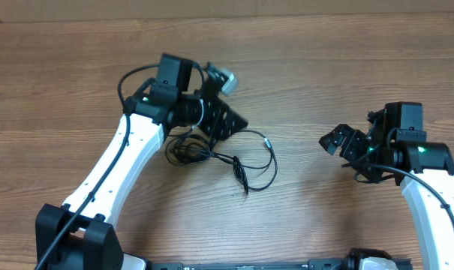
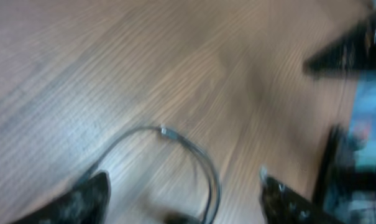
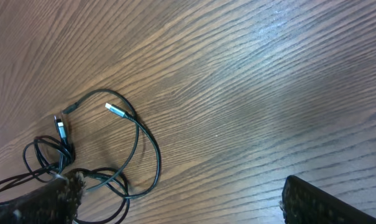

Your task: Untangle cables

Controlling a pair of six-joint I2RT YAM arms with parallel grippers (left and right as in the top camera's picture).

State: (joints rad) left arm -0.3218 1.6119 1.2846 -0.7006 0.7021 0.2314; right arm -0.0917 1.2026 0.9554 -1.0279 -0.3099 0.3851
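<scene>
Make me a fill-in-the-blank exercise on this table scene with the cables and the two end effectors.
1. The cables lie tangled on a ____ table.
2. They lie closer to the left end effector than to the ____ one.
3. The right end effector is open and holds ____.
4. In the right wrist view, one plug tip looks ____.
Missing words: wooden; right; nothing; silvery.

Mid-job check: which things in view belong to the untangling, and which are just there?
Job:
- cables, bunched near the left gripper, one silvery tip lying free
- left gripper, open
- right gripper, open

Just there:
- wooden table
- the left arm's own thick black wire
</scene>
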